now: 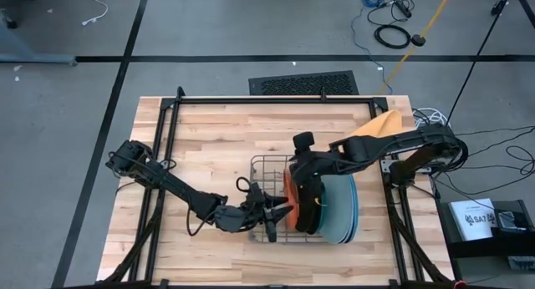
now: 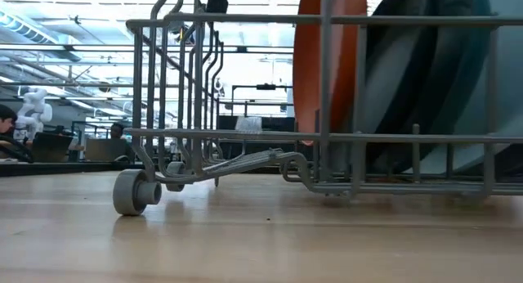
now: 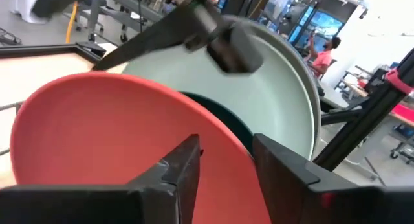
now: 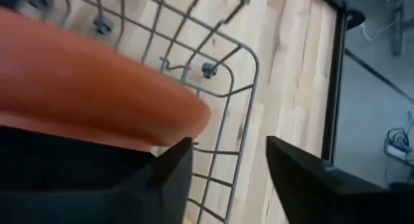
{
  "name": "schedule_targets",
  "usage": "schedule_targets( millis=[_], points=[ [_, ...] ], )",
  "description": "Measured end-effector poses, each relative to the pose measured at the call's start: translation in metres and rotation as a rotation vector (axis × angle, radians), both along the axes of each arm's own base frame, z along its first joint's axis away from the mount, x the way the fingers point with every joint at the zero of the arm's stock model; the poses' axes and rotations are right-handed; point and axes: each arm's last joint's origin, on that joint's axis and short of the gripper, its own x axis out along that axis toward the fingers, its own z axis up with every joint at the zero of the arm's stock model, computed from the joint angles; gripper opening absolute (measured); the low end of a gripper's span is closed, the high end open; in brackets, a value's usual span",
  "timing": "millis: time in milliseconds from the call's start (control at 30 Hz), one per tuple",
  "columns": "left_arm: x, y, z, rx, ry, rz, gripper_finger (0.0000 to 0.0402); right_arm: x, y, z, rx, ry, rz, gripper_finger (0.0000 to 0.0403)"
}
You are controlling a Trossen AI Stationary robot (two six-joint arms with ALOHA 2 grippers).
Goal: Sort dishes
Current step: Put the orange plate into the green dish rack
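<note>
A wire dish rack (image 1: 263,168) stands on the wooden table. An orange-red plate (image 1: 287,197) stands on edge in it, leftmost of several upright plates. Behind it come a dark teal plate (image 3: 228,115), a pale plate (image 3: 259,101) and large blue ones (image 1: 344,210). My left gripper (image 3: 226,175) is open and level, at the rack's near left side, facing the orange-red plate's face (image 3: 97,140). My right gripper (image 4: 226,166) is open and slants down just above the orange-red plate's rim (image 4: 129,101). Nothing lies between its fingers.
A yellow-orange cloth (image 1: 380,122) lies at the table's far right, under the right arm. Black frame rails (image 1: 167,139) run along the table's edges. The rack's left third (image 1: 266,180) holds no plates. People sit in the room beyond (image 3: 320,52).
</note>
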Motion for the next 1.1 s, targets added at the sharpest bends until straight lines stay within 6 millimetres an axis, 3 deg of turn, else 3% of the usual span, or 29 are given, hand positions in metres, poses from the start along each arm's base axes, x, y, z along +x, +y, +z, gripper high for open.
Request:
schedule_targets(
  millis=[167,400,533,733,1100],
  points=[
    [0.000,0.000,-0.003,0.004,0.025,0.001,0.0147,-0.016,0.005,0.018,0.014,-0.064,0.020,0.0224],
    [0.000,0.000,-0.004,0.010,0.030,-0.001,0.0147,-0.037,0.021,0.036,0.059,-0.133,0.072,0.0221],
    [0.000,0.000,-0.004,0.011,0.032,-0.003,0.0148,-0.038,0.035,0.031,0.093,-0.083,0.172,0.0224],
    [0.000,-0.001,-0.005,0.009,0.036,-0.016,0.0163,-0.032,0.054,0.014,-0.037,0.030,0.368,0.0237],
    [0.000,-0.001,-0.007,-0.015,0.034,-0.031,0.0183,-0.026,0.063,0.013,-0.139,-0.007,0.475,0.0245]
  ],
)
